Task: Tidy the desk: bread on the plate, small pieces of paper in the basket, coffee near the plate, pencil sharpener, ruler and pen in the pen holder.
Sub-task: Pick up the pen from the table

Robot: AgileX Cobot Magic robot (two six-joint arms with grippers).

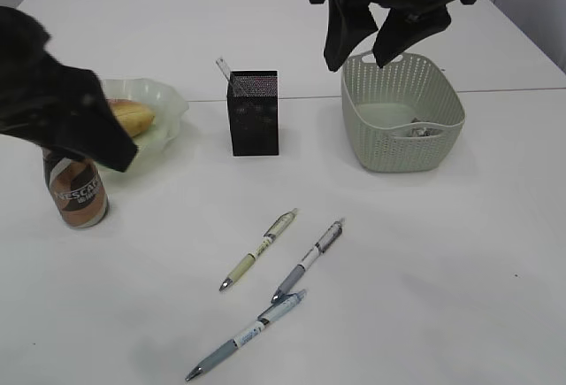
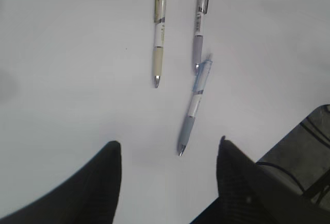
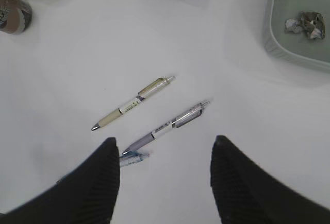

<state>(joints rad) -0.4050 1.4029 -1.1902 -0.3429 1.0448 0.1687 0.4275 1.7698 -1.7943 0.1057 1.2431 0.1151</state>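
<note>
White desk point(image 1: 424, 252) holds three pens point(image 1: 258, 250) well below both raised claws

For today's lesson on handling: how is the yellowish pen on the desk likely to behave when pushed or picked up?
The yellowish pen looks round-barrelled and lies flat on the smooth desk, so a sideways nudge would probably roll it. It is thin and low, so a pincer likely needs to close right at the surface. It seems stiff and light, and its plastic barrel may slip.

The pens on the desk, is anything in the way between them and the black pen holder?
Nothing visible is. The three pens lie on bare desk in front of the pen holder, with only open white tabletop between them. The basket stands off to the right.
</note>
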